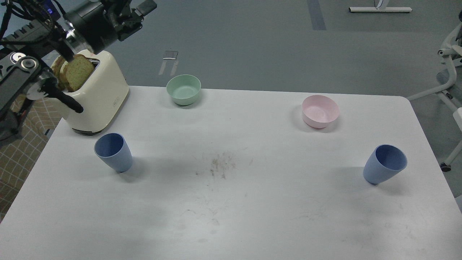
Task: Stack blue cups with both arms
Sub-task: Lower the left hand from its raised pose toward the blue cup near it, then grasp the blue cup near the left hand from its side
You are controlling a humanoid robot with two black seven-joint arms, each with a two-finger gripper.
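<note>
Two blue cups stand upright and empty on the white table (pixel 231 202). One blue cup (pixel 113 152) is at the left, in front of the toaster. The other blue cup (pixel 385 164) is at the right, near the table's right edge. They are far apart. My left arm comes in at the top left, and its gripper (pixel 140 11) hangs high up near the toaster, well away from both cups. It holds nothing that I can see, and its fingers cannot be told apart. My right arm is out of view.
A cream toaster (pixel 99 97) with bread slices (pixel 74 72) stands at the back left under my left arm. A pale green bowl (pixel 183 89) sits at the back middle, a pink bowl (pixel 320 111) at the back right. White chair legs (pixel 447 90) stand beyond the right edge.
</note>
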